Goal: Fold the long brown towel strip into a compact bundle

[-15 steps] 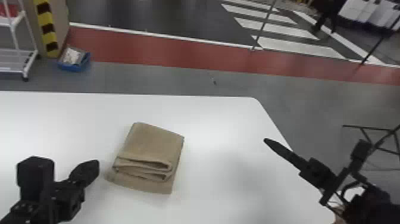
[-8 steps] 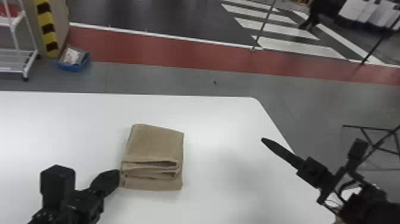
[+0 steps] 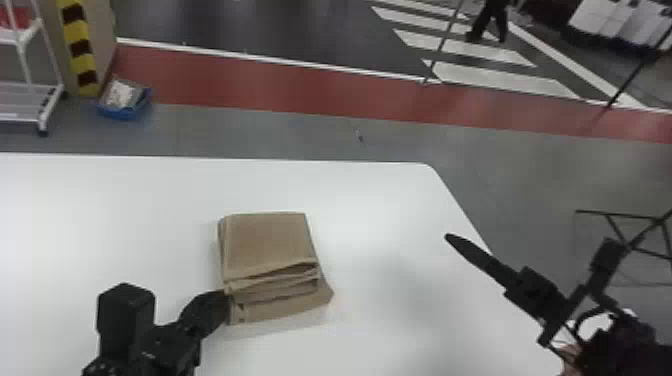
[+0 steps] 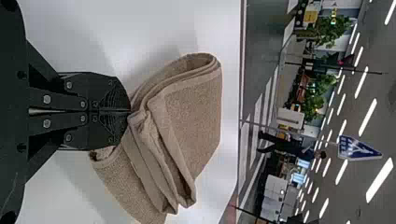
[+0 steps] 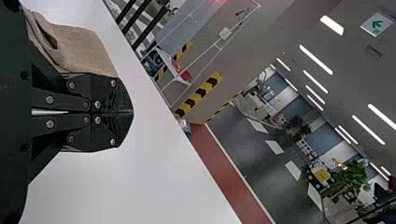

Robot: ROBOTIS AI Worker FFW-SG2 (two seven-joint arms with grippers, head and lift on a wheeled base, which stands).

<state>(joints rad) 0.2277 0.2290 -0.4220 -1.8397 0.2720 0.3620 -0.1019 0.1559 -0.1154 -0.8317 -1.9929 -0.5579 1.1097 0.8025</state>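
Where the left gripper ends, towel touches fingertips

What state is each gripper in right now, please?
Left gripper: closed, tip against the towel.
Right gripper: closed, holding nothing.

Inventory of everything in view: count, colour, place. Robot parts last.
towel: 1, brown, folded in layers on the table
table: 1, white, in front of the robot
bin: 1, blue, floor past the table, left
cart: 1, white, far left
striped band: 1, yellow-black, beside the cart
floor lane: 1, red, beyond the table
crosswalk bars: several, white, beyond the lane
arrow sign: 1, blue, room behind
exit sign: 1, white-green, overhead
ceiling lights: many, white, overhead
left gripper: 1, black, at the towel's near left corner
right gripper: 1, black, right of the towel
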